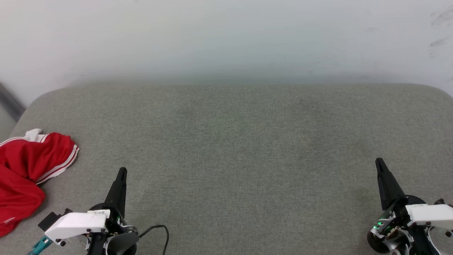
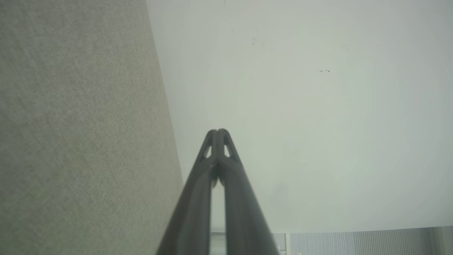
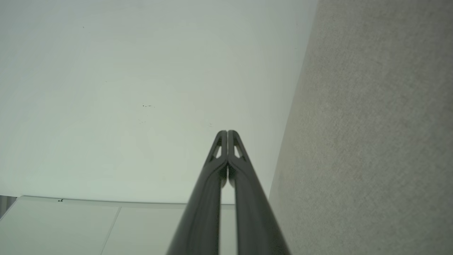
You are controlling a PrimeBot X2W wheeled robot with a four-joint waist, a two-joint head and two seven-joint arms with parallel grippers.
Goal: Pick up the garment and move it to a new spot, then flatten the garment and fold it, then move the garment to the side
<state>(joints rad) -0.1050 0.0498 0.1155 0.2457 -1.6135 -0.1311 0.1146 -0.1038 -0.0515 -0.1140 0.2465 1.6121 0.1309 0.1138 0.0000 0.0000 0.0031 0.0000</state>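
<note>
Your left tool (image 1: 121,172) and right tool (image 1: 379,163) were pressed together, empty. Crumpled red jersey shirt with white-striped trim (image 1: 24,170) lay at 9 o'clock on the grey fabric worktop (image 1: 247,141). Looked like you'd started nothing; pickup, flattening, folding all left.

A wide, grey-green cushioned surface (image 1: 233,148) covered in coarse woven fabric stretches across the head view, its far corners rounded and its far edge running straight from side to side; the weave is even, with faint darker patches near the middle; on its left side, toward the front, lies a crumpled red garment (image 1: 24,173) of smooth jersey cloth with white-and-red striped trim and a scrap of white at its top; the garment rests directly on the fabric in a loose heap, its left part cut off by the view's edge.
</note>
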